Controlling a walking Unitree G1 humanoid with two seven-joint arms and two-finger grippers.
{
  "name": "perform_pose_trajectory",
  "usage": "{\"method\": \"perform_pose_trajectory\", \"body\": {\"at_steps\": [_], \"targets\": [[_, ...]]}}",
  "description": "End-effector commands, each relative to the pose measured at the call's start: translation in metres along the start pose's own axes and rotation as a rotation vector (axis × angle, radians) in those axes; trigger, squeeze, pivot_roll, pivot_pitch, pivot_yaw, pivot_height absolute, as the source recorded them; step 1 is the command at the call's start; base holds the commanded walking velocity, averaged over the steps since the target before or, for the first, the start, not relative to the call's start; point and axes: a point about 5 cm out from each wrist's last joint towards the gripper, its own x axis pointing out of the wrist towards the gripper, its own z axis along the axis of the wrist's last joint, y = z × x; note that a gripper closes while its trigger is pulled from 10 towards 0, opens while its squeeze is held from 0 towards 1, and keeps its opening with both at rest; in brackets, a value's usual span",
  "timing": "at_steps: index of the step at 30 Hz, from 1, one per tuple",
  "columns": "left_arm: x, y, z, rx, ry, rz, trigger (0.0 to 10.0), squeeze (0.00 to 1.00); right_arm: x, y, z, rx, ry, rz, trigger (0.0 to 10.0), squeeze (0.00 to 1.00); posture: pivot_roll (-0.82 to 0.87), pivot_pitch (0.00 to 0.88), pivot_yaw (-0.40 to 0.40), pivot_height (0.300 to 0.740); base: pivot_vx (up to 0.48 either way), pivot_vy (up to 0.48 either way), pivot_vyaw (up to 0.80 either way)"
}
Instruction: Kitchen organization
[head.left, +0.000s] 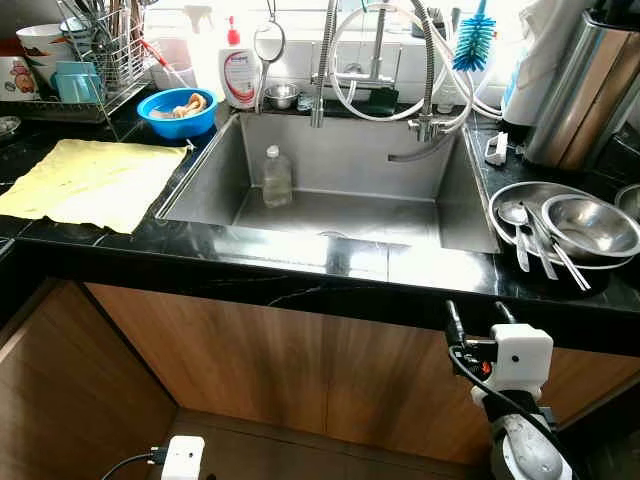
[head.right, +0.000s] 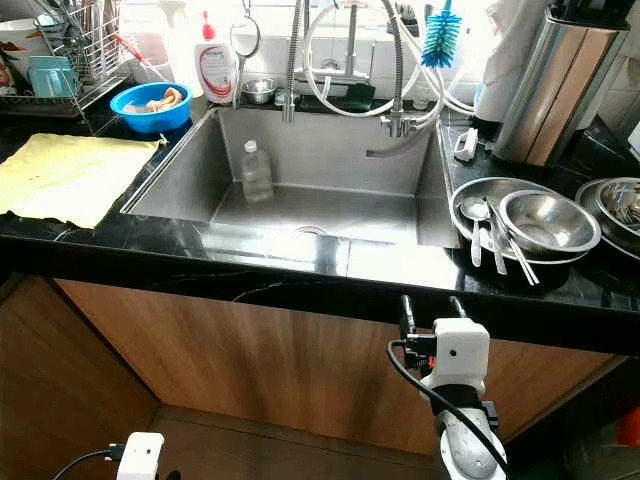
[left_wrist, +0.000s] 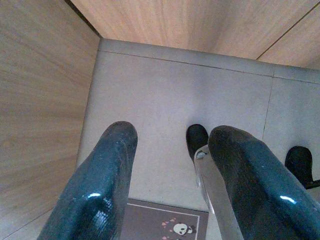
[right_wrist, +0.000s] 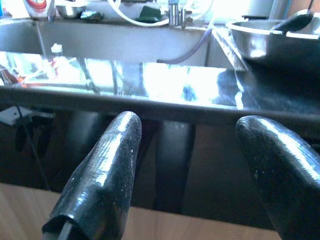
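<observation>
Bottle (head.left: 277, 177): stands upright in the sink (head.left: 200, 185), near its back wall; clear plastic, likely light and slick when wet, best taken around the body below the cap.
Bowls (head.left: 590, 225): steel, stacked on a tray with spoons on the right tabletop (head.left: 300, 262); stiff, slippery, likely to clatter.
Right end effector (head.left: 476, 310): fingers apart, empty, below the tabletop edge.
Left end effector (left_wrist: 170, 185): fingers apart, empty, hanging over the floor.
Surface: glossy black stone, yellow cloth (head.left: 85, 180) left; wooden cabinets beneath.
</observation>
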Motion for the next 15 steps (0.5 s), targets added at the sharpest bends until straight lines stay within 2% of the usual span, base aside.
{"method": "perform_pose_trajectory", "body": {"at_steps": [1, 7, 12, 15], "targets": [[-0.001, 0.004, -0.004, 0.021, 0.014, 0.008, 10.0, 0.00, 0.003, 0.002, 0.012, -0.015, -0.046, 0.005, 10.0, 0.00, -0.14, 0.000, 0.028, 0.740, 0.000, 0.000, 0.00], [-0.001, 0.004, -0.004, 0.017, 0.019, 0.010, 10.0, 0.00, 0.004, -0.001, 0.021, -0.028, -0.081, -0.080, 10.0, 0.00, -0.14, 0.000, 0.030, 0.740, 0.000, 0.000, 0.00], [-0.001, 0.005, -0.005, 0.018, 0.022, 0.012, 10.0, 0.00, 0.001, 0.001, 0.023, -0.041, -0.090, -0.085, 10.0, 0.00, -0.14, 0.000, 0.031, 0.740, 0.000, 0.000, 0.00], [-0.002, 0.006, -0.005, 0.017, 0.023, 0.014, 10.0, 0.00, 0.005, -0.003, 0.026, -0.038, -0.101, -0.109, 10.0, 0.00, -0.15, 0.000, 0.034, 0.740, 0.000, 0.000, 0.00]]}}
